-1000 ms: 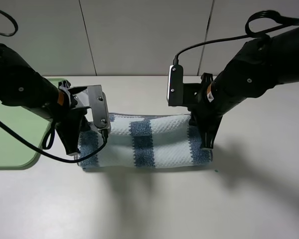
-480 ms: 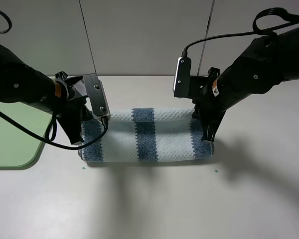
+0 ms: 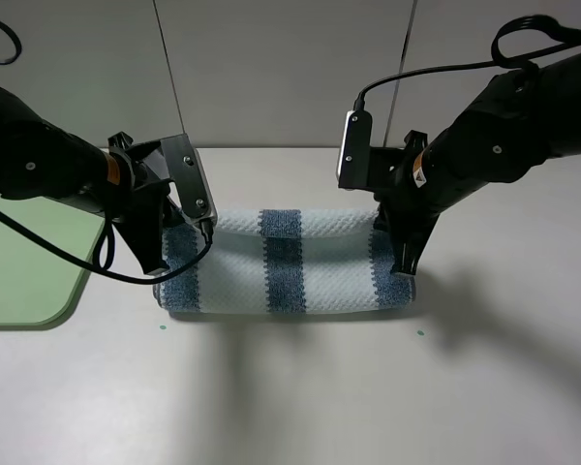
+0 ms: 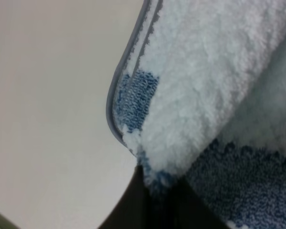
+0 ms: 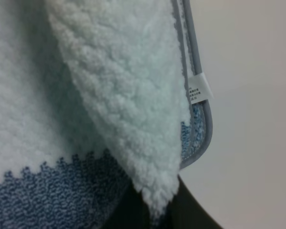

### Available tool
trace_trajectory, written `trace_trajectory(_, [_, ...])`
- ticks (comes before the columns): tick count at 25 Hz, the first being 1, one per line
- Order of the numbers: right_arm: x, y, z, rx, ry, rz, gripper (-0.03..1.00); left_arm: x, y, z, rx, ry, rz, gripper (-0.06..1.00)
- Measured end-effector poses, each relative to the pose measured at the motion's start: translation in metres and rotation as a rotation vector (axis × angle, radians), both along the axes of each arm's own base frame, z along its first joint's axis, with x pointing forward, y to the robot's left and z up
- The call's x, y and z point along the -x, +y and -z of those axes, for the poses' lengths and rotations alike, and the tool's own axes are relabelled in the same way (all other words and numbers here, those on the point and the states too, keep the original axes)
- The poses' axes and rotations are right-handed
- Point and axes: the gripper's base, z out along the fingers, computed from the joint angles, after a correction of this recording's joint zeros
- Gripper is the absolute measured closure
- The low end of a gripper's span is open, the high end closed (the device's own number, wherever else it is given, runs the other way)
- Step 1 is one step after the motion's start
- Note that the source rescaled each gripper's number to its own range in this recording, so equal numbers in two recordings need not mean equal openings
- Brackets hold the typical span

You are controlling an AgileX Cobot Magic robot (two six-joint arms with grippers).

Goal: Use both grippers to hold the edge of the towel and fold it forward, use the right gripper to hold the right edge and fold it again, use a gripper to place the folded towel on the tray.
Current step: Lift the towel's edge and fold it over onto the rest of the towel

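The blue and pale striped towel lies on the table as a folded band, its near side a rounded fold. My left gripper is shut on the towel's left edge, and the left wrist view shows the cloth with its grey hem pinched at the black fingers. My right gripper is shut on the right edge. The right wrist view shows the cloth, its grey hem and a white label above the fingers. The light green tray lies at the far left.
The white table spreads in front of the towel. A pale panelled wall stands behind. Black cables loop off both arms.
Both grippers have carried the towel's edge away from the front, so the top layer now lies over the lower one. In the last half second the left gripper shifted slightly back.
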Motion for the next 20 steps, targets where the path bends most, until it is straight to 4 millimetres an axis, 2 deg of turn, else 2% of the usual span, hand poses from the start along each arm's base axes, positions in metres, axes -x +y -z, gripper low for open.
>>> trace_trajectory(2, [-0.0001,0.0002,-0.0001,-0.002,-0.001,0.000,0.95,-0.0001,-0.0001,-0.0001,0.001,-0.001,0.000,0.90])
trace_trajectory(4, [-0.0001,0.0002,-0.0001,-0.005,-0.001,0.004,0.86,-0.0007,-0.0008,-0.0007,0.009,-0.010,0.003,0.81])
trace_trajectory(5, [-0.0001,0.0002,-0.0001,-0.007,-0.001,0.008,0.77,-0.0012,-0.0014,-0.0012,0.015,-0.017,0.005,0.75])
trace_trajectory(9, [-0.0005,0.0007,-0.0004,-0.025,-0.001,0.032,0.25,-0.0024,-0.0030,-0.0026,0.034,-0.037,0.011,0.46])
trace_trajectory(10, [-0.0007,0.0009,-0.0005,-0.030,-0.003,0.034,0.16,-0.0029,-0.0035,-0.0031,0.039,-0.044,0.013,0.40])
trace_trajectory(13, [-0.0008,0.0011,-0.0006,-0.036,-0.003,0.042,0.08,-0.0031,-0.0038,-0.0033,0.043,-0.047,0.013,0.33])
trace_trajectory(20, [-0.0009,0.0012,-0.0006,-0.060,0.004,0.087,0.06,-0.0016,-0.0020,-0.0017,0.029,-0.021,-0.002,0.30])
